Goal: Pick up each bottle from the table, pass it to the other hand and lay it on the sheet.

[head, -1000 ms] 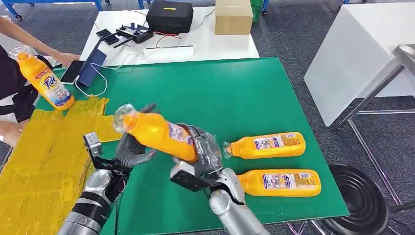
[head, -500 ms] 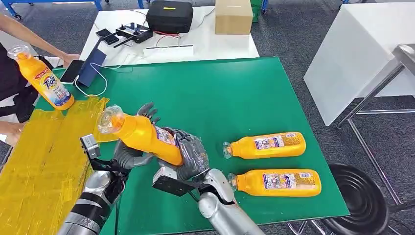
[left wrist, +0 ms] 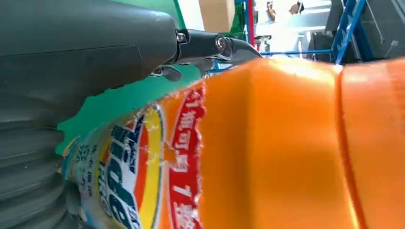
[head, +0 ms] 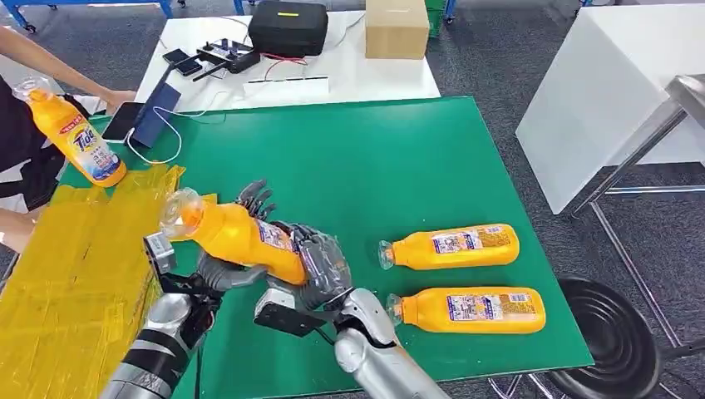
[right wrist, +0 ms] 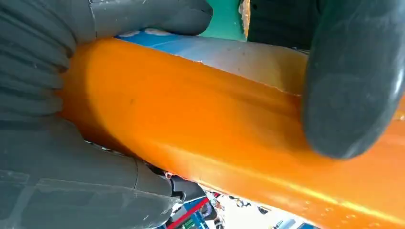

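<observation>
right hand (head: 320, 264) grips the base end of an orange bottle (head: 241, 235), held tilted above the green counter (head: 374, 158), cap end toward the yellow sheet (head: 75, 274); left hand (head: 237, 249) sits under and behind the bottle's mid body, fingers (head: 256, 198) spread upward past it; looks like touching, but a real grip can't be confirmed from here; right wrist view shows thumb and fingers wrapped on the orange body (right wrist: 215, 124); left wrist view has the label (left wrist: 143, 167) right against the palm; two more bottles (head: 453, 246) (head: 470, 309) lie flat on the counter, well right of the held bottle; a person's hand holds another bottle (head: 76, 137) at the sheet's far edge
</observation>
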### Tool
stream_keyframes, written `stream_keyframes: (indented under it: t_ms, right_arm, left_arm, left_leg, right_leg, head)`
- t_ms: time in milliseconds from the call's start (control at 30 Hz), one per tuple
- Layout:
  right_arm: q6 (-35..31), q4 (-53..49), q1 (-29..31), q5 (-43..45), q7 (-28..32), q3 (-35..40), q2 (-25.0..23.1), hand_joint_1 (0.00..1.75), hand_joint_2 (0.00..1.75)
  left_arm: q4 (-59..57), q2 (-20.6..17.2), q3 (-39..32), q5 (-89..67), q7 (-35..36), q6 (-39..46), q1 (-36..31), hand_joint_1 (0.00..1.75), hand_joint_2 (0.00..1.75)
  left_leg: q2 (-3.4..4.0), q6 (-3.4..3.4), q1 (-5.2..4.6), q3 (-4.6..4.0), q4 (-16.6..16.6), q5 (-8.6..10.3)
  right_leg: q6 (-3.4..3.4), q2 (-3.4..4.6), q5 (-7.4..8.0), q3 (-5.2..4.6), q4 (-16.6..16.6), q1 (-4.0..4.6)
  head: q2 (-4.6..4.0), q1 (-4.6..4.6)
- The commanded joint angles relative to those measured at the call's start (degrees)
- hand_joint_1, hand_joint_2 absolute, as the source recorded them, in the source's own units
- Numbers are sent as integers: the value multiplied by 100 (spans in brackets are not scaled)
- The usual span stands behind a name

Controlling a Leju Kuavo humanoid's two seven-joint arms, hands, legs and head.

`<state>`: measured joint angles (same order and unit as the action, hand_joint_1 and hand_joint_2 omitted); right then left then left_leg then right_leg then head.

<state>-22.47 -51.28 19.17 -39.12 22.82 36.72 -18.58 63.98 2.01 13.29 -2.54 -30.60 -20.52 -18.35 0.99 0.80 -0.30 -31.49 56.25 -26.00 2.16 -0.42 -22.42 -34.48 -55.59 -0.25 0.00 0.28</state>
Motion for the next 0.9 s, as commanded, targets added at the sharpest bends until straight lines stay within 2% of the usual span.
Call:
stream_keyframes:
  t_ms: [33, 600, 800, 833, 867, 900]
  right_arm:
    - [-109, 446, -188, -267, 46, 618, 97, 175, 175]
    - [-94, 428, -250, -279, 75, 594, 112, 175, 175]
    - [-186, 243, -362, -324, 68, 405, 139, 175, 175]
    - [-235, 176, -401, -330, 69, 359, 147, 157, 175]
    - [-276, 112, -439, -312, 78, 312, 151, 35, 175]
    - [-300, 22, -490, -292, 104, 269, 161, 0, 175]
  left_arm:
    - [368, 311, 4, -7, 118, 366, -88, 175, 175]
    - [524, 361, 16, -7, 125, 420, 33, 175, 175]
    - [848, 566, -256, 76, 42, 800, 95, 175, 175]
    - [971, 616, -315, 110, 51, 905, 126, 175, 175]
    - [1069, 645, -361, 113, 69, 1017, 146, 175, 175]
    - [1190, 651, -372, 58, 91, 1154, 176, 175, 175]
  left_leg:
    - [-23, -4, 7, 11, -1, -5]
    - [-31, -5, 10, 15, 2, -7]
    - [-20, -3, 5, 3, 0, -2]
    - [-33, -5, 12, 11, 4, -8]
    - [-30, -4, 9, 6, 4, -6]
    - [-36, -6, 13, 12, 8, -11]
  right_leg:
    - [-1, -16, -8, 19, 6, 6]
    - [-1, -23, -13, 24, 6, 9]
    - [-1, -17, -6, 8, 4, 5]
    - [-2, -26, -14, 22, 5, 11]
    - [-1, -25, -11, 16, 4, 9]
    - [-1, -27, -16, 24, 3, 12]
  head:
    - [0, 0]
    - [0, -2]
    - [0, 0]
    - [0, -2]
    - [0, 0]
    - [0, 0]
